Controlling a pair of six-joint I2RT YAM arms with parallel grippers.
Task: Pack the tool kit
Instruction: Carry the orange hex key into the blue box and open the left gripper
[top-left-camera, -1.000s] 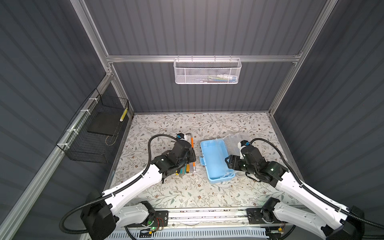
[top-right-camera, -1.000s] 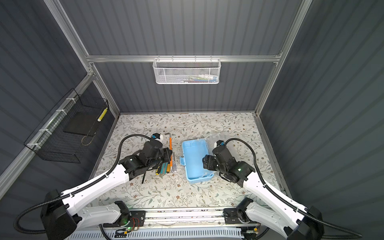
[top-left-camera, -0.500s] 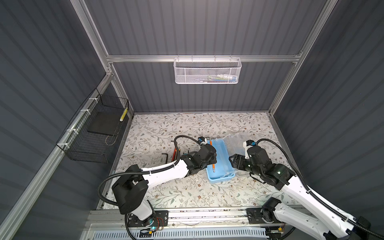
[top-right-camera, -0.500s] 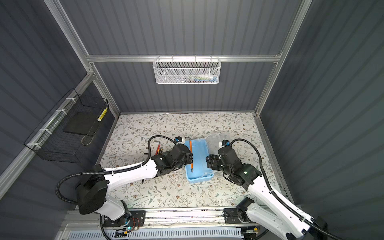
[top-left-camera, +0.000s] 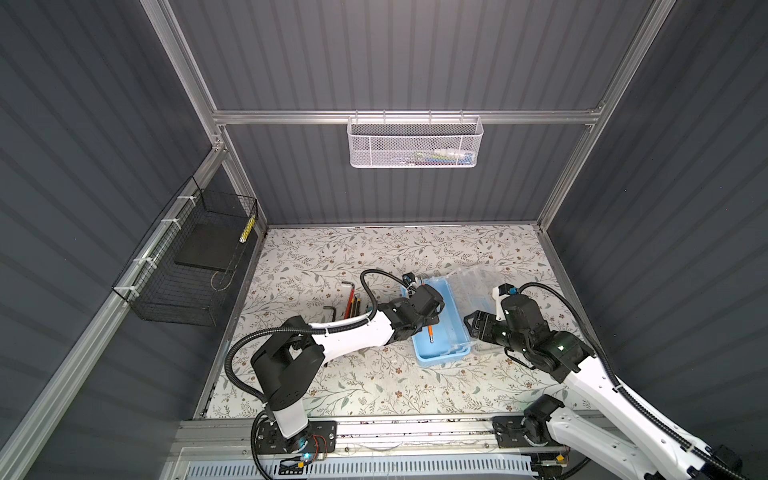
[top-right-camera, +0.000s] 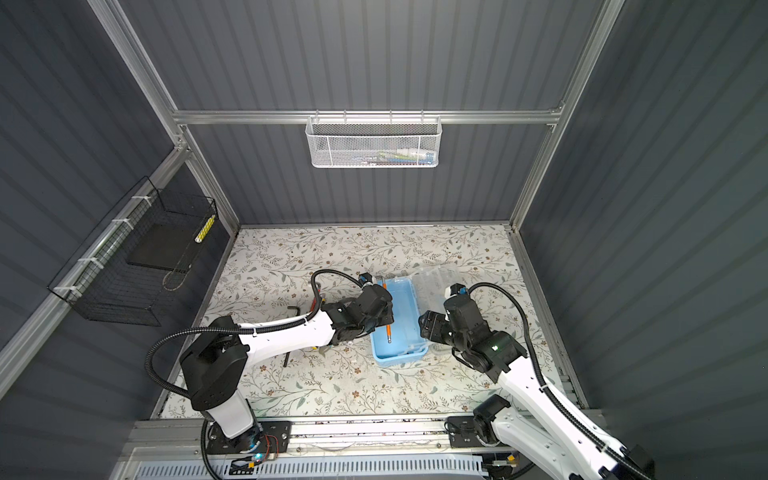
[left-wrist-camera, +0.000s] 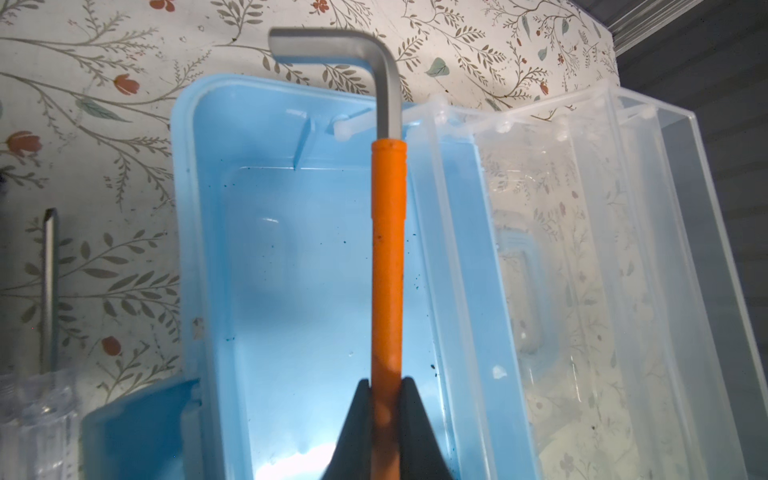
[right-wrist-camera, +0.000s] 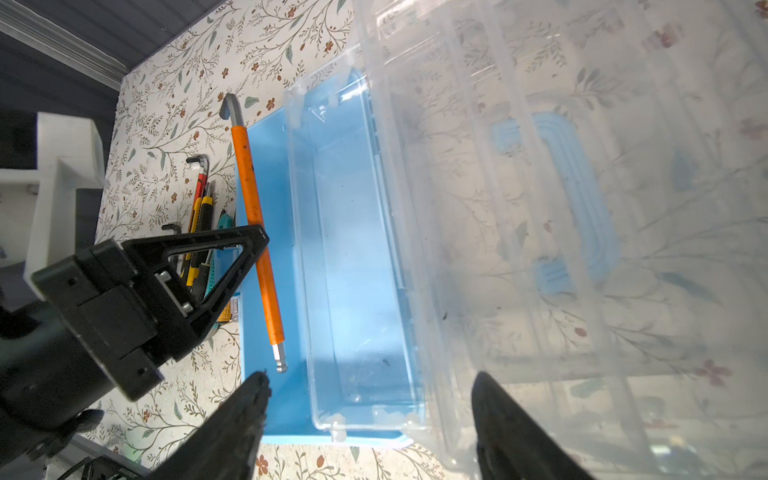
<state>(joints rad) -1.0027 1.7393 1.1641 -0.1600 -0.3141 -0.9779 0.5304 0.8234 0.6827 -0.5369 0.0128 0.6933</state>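
Pinching orange hex key (left-wrist-camera: 388, 257), left tool (left-wrist-camera: 386, 384), over blue box (left-wrist-camera: 196, 249)

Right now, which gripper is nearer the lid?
Right. The right gripper hangs open at the lid; the left gripper is over the box, gripping the hex key.

A white mesh basket (top-left-camera: 415, 141) hangs from the aluminium rail (top-left-camera: 291, 117) on the grey ribbed back wall (top-left-camera: 395, 62), with a few items (top-left-camera: 444, 156) at its right end too small to tell. A black wire basket (top-left-camera: 183, 286) is tied to the side rail (top-left-camera: 83, 345), holding a flat black slab (top-left-camera: 208, 249) and a yellow-patterned stick (top-left-camera: 247, 230). The tabletop (top-left-camera: 374, 386) is floral-printed.
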